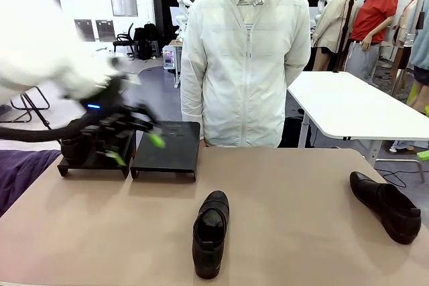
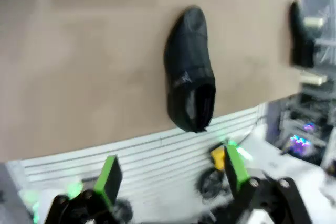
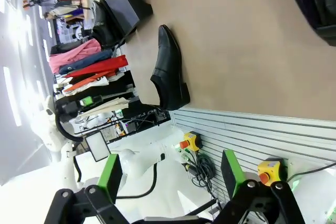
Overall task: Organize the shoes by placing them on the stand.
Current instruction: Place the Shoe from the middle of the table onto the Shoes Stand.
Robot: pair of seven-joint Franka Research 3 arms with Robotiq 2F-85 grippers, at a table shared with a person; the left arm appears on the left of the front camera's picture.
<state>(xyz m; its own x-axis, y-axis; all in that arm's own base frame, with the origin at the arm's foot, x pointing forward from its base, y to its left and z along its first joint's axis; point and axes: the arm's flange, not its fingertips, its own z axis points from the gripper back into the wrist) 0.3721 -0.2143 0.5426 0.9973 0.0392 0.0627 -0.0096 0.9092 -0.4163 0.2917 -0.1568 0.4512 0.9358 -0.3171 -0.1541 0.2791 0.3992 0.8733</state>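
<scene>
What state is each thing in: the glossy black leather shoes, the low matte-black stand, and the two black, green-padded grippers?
Low matte-black stand: right platform bare, left one partly hidden.
Glossy black leather shoe at mid-table: upright on its sole on the tan table, off the stand.
Second black shoe at the right: upright, also off the stand.
Left gripper: open, empty.
Right gripper: open, empty.

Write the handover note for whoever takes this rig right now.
Left gripper: open, empty, over the left half of the stand.
Right gripper: open, empty, off the near edge of the table.
The stand's right half is bare; a dark shape on the left half, probably a shoe, is partly hidden by that gripper.
Middle shoe and right shoe lie on the table.
To do: put both on the stand.
</scene>
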